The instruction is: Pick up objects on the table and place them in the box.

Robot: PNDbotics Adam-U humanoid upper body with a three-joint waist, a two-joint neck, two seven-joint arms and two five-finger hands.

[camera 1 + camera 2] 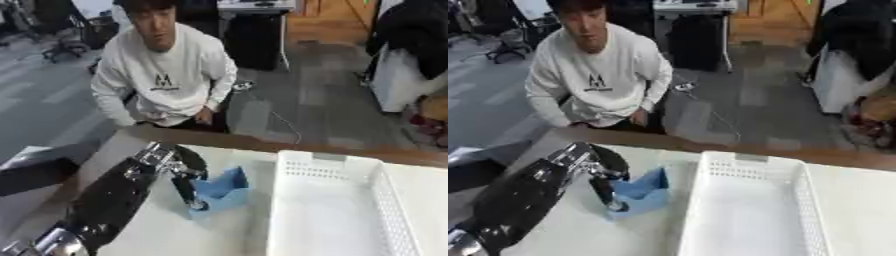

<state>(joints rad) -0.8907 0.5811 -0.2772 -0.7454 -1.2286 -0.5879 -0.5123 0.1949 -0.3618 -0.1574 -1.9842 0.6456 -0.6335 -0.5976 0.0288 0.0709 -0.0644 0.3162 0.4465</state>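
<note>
The left robot hand (184,175) sits in the middle left of the frame, at the end of a black and silver arm that comes up from the lower left corner. Its fingers (191,197) point down and curl against a blue object (220,192), pinching its near edge; the object's folded upper part stands up beside the hand while the rest is held just above the bench (227,235). Just to the right of the blue object, close but not clearly touching, is the white box (328,210), a perforated plastic basket whose inside looks bare. The bench top is white with a brown wooden far edge.

Beyond the bench the room has a grey floor, a cable trailing across it, a dark cabinet and office chairs in the upper part of the frame. The right eye view shows more bench to the right of the box; the left eye view cuts that off.
</note>
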